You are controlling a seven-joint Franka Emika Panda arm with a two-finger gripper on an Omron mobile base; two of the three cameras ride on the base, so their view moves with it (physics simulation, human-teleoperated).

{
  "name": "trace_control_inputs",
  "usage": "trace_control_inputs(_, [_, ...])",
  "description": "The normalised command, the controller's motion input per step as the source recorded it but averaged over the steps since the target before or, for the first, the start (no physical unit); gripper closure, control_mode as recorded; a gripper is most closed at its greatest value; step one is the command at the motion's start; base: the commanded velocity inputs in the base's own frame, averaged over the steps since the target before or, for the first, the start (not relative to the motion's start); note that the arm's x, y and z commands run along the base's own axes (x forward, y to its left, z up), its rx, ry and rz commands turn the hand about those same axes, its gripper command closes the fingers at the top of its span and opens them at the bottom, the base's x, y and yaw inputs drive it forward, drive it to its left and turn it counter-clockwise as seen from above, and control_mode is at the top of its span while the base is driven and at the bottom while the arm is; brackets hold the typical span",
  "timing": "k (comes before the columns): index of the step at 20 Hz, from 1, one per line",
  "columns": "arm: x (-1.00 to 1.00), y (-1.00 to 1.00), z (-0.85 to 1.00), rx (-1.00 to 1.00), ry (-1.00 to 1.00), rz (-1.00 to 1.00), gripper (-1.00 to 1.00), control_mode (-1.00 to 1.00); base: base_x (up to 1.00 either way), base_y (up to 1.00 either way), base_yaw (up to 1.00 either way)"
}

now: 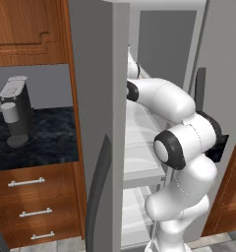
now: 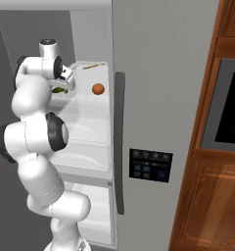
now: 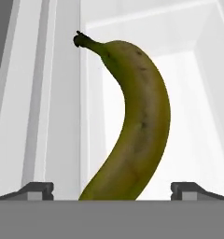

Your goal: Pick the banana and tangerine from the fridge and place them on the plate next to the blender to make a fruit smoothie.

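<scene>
Fingers (image 3: 37, 189) in the hand view stand spread wide at the two lower corners, gripping nothing. One banana (image 3: 137, 126) lies between them, its lower end reaching down to the line of the tips and its dark stem pointing up and to the left. I cannot tell whether either tip touches it; both look apart from its sides. Behind it is the white inner wall and shelf of the fridge (image 3: 198, 102).

From the left base view, the white arm (image 1: 181, 142) reaches past the edge of the grey fridge door (image 1: 98, 98) into the open fridge, and the hand is hidden behind that door. White shelves (image 1: 139, 147) show inside, with nothing plain to see on the parts in view. On the dark counter (image 1: 46, 138) to the left stands one black-grey coffee machine (image 1: 14, 110), above three wooden drawers (image 1: 34, 209).

From the right base view, the gripper (image 2: 60, 83) is low over an upper fridge shelf (image 2: 92, 105), with a bit of green-yellow banana just under it. One tangerine (image 2: 98, 88) sits on the same shelf, well to the right of the gripper and apart from it. A thin brownish thing (image 2: 92, 65) lies at the back of the same shelf; I cannot tell what it is. Lower shelves look bare.
</scene>
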Motion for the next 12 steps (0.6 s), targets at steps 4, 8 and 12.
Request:
trace_control_inputs(4, [0.28,0.08,-0.15,0.00,0.01,-0.01,-1.00,-1.00,0.00,0.00,0.00])
trace_control_inputs(8, [0.26,0.04,-0.14,0.00,0.00,-0.01,-1.00,-1.00,0.00,0.00,0.00])
trace_control_inputs(12, [-0.02,-0.09,-0.49,0.00,0.00,0.00,1.00,-1.00,0.00,0.00,0.00])
